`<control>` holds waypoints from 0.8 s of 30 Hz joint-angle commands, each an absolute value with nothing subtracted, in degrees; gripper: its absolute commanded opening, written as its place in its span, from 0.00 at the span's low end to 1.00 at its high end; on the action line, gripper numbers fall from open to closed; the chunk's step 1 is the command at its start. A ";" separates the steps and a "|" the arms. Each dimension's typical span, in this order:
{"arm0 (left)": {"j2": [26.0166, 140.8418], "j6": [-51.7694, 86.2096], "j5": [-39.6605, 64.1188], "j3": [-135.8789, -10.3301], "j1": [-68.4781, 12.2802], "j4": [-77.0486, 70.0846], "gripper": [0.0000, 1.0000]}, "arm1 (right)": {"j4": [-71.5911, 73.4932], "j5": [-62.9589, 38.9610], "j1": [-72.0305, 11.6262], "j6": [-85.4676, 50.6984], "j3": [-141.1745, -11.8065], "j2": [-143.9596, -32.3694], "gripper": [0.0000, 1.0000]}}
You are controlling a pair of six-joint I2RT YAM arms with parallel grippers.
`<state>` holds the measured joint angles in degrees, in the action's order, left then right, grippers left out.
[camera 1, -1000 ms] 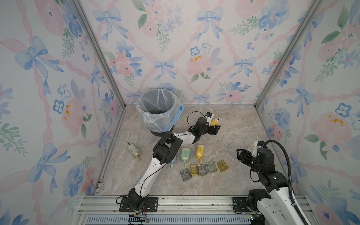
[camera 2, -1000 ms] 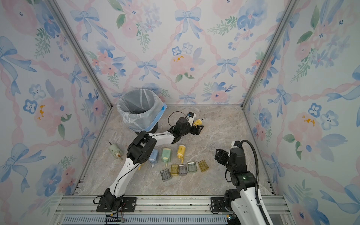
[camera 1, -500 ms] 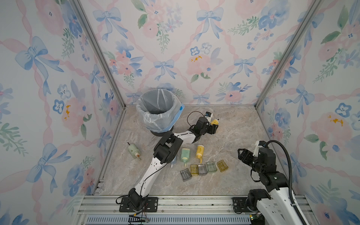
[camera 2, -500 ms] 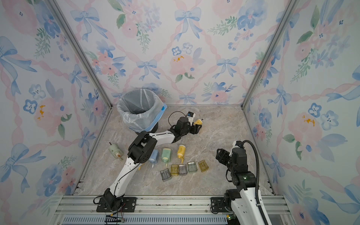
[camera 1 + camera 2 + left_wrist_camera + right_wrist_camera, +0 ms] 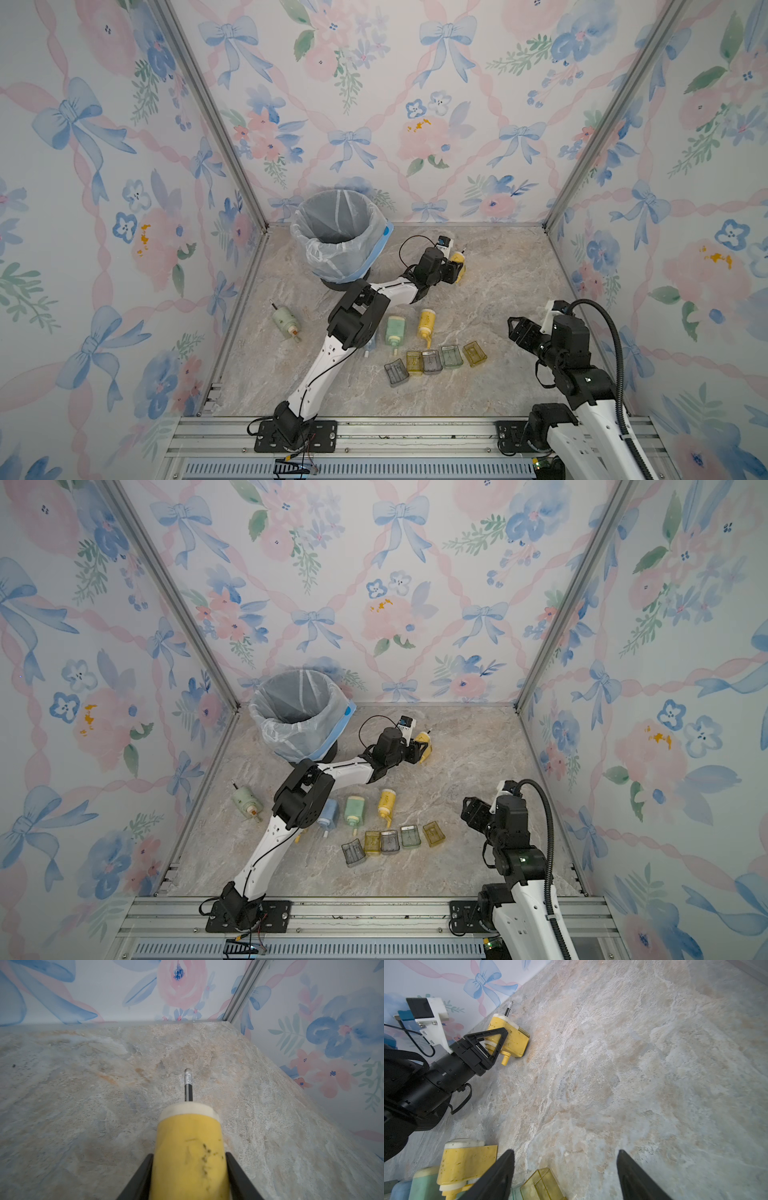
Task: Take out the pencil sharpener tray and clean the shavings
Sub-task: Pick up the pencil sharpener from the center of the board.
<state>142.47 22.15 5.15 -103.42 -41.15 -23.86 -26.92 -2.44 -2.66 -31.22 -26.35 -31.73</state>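
Observation:
A yellow pencil sharpener (image 5: 458, 262) (image 5: 510, 1039) lies on the marble table near the back wall. A short black pencil (image 5: 188, 1084) sticks out of its white end. My left gripper (image 5: 451, 271) (image 5: 189, 1155) is shut on its yellow body (image 5: 189, 1147), one black finger on each side. Dark specks of shavings cling to the body. Its tray shows only as a translucent yellow edge (image 5: 523, 1033) on the side away from the fingers. My right gripper (image 5: 517, 330) (image 5: 564, 1152) hovers open at the right front, holding nothing.
A lined waste bin (image 5: 340, 232) stands at the back left, beside the left arm. Green (image 5: 394, 328), yellow (image 5: 426, 322) and blue (image 5: 328, 812) sharpeners lie mid-table, with another green one (image 5: 284, 322) at the left. Several loose translucent trays (image 5: 432, 359) sit in a row in front.
My left gripper has shut on the yellow sharpener, which it straddled open before. The right arm has barely shifted.

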 commanded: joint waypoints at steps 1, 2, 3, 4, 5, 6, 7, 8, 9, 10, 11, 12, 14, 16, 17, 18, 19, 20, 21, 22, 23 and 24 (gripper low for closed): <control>141.47 20.18 6.39 -102.40 -41.02 -23.01 0.25 | -27.71 -3.23 -2.11 -30.35 -27.58 -31.56 0.77; 140.82 19.96 6.57 -101.80 -41.00 -22.96 0.24 | -27.71 -3.36 -2.12 -30.34 -27.60 -31.55 0.78; 140.10 19.79 6.80 -101.06 -40.99 -22.94 0.22 | -27.60 -3.50 -2.11 -30.41 -27.67 -31.60 0.77; 139.19 19.62 7.02 -100.13 -40.88 -22.92 0.19 | -27.60 -3.58 -2.03 -30.40 -27.76 -31.64 0.77; 138.40 19.51 7.41 -99.35 -40.87 -22.92 0.17 | -27.63 -3.68 -2.06 -30.40 -27.84 -31.71 0.77; 137.51 19.38 7.80 -98.41 -40.81 -22.93 0.15 | -27.61 -3.93 -2.02 -30.35 -27.88 -31.77 0.78; 136.47 19.34 8.28 -97.49 -40.84 -22.93 0.14 | -27.56 -4.21 -2.02 -30.41 -27.95 -31.88 0.78; 135.65 19.34 8.64 -96.48 -40.65 -22.91 0.14 | -27.45 -4.41 -2.02 -30.33 -28.03 -31.97 0.78; 134.64 19.34 9.31 -95.51 -40.62 -22.86 0.13 | -27.37 -4.68 -2.02 -30.18 -28.17 -32.14 0.78; 133.61 19.30 10.18 -94.64 -40.56 -22.78 0.13 | -27.35 -4.92 -2.02 -30.08 -28.34 -32.40 0.78; 132.63 19.42 10.72 -93.76 -40.37 -22.68 0.13 | -27.27 -5.11 -1.97 -30.06 -28.53 -32.64 0.78; 131.51 19.54 11.26 -92.78 -40.27 -22.64 0.13 | -27.10 -5.46 -1.93 -29.99 -28.67 -32.99 0.78; 129.33 19.69 12.08 -90.94 -40.08 -22.53 0.10 | -26.74 -6.25 -1.92 -29.76 -29.09 -33.76 0.78; 127.31 19.67 12.78 -89.34 -39.91 -22.38 0.09 | -26.22 -7.01 -1.93 -29.70 -29.42 -34.49 0.78; 126.43 19.69 13.15 -88.62 -39.82 -22.15 0.09 | -26.00 -7.30 -1.93 -29.59 -29.65 -34.86 0.78; 125.50 19.85 13.62 -88.16 -39.76 -21.76 0.08 | -25.76 -7.68 -1.93 -29.51 -29.83 -35.21 0.78; 124.91 19.86 14.46 -87.78 -39.75 -21.43 0.07 | -25.33 -7.97 -1.86 -29.42 -29.95 -35.54 0.78; 124.28 19.95 15.32 -87.64 -39.73 -20.81 0.07 | -24.98 -8.48 -1.86 -29.24 -30.13 -36.00 0.78; 123.64 20.04 16.22 -87.38 -39.81 -20.33 0.06 | -24.33 -9.29 -1.85 -29.17 -30.29 -36.56 0.79; 123.03 20.05 16.86 -86.97 -39.73 -20.15 0.05 | -23.77 -10.08 -1.85 -29.09 -30.45 -37.29 0.79; 122.18 20.21 17.53 -86.52 -39.69 -19.96 0.05 | -23.38 -11.11 -1.85 -28.85 -30.73 -38.17 0.79; 121.46 20.38 18.26 -86.00 -39.64 -19.72 0.03 | -22.84 -11.97 -1.85 -28.74 -31.07 -39.07 0.78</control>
